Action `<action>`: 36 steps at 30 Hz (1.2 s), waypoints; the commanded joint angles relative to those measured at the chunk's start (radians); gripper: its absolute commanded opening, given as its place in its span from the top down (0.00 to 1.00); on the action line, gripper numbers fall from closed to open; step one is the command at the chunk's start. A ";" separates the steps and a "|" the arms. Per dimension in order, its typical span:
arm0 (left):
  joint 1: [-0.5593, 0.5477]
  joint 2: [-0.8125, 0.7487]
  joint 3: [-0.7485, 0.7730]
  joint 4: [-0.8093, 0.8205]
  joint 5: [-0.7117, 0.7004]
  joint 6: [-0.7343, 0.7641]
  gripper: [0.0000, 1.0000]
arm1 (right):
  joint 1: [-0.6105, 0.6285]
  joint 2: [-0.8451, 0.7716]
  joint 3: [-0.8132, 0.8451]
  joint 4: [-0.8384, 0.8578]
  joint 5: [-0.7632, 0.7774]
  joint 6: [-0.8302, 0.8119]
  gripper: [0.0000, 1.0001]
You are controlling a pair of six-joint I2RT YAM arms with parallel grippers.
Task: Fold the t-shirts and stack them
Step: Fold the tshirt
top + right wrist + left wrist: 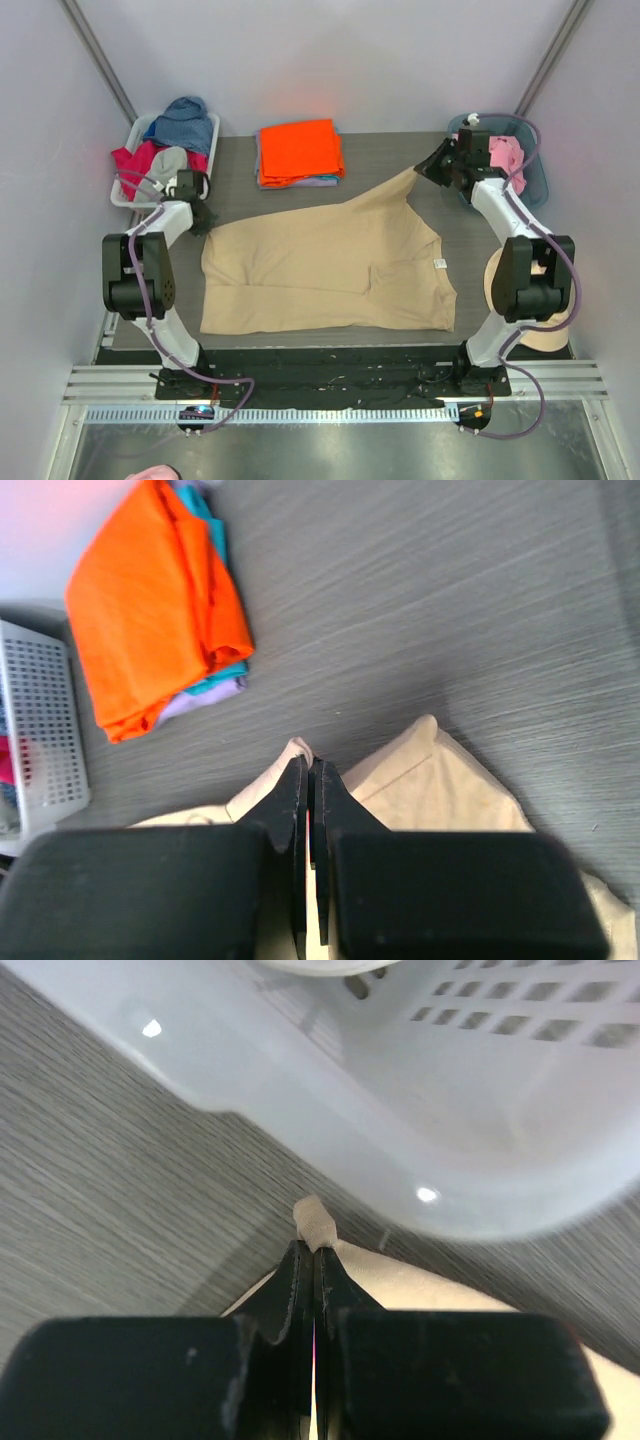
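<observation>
Currently the tan t-shirt [330, 265] is spread on the counter [400, 150], one far corner being pinched by the closed left claw [204, 220] and the other by the closed right claw [427, 169], near the folded orange t-shirt [298, 152].

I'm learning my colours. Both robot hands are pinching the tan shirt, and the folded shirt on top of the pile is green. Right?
Not quite. The top folded shirt is orange, not green; the top external view shows it. The left hand and right hand are both pinching the tan shirt.
</observation>
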 commanded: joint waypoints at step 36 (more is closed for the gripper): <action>-0.072 0.101 0.257 -0.021 0.054 0.101 1.00 | -0.056 -0.114 -0.082 0.138 0.127 0.042 0.99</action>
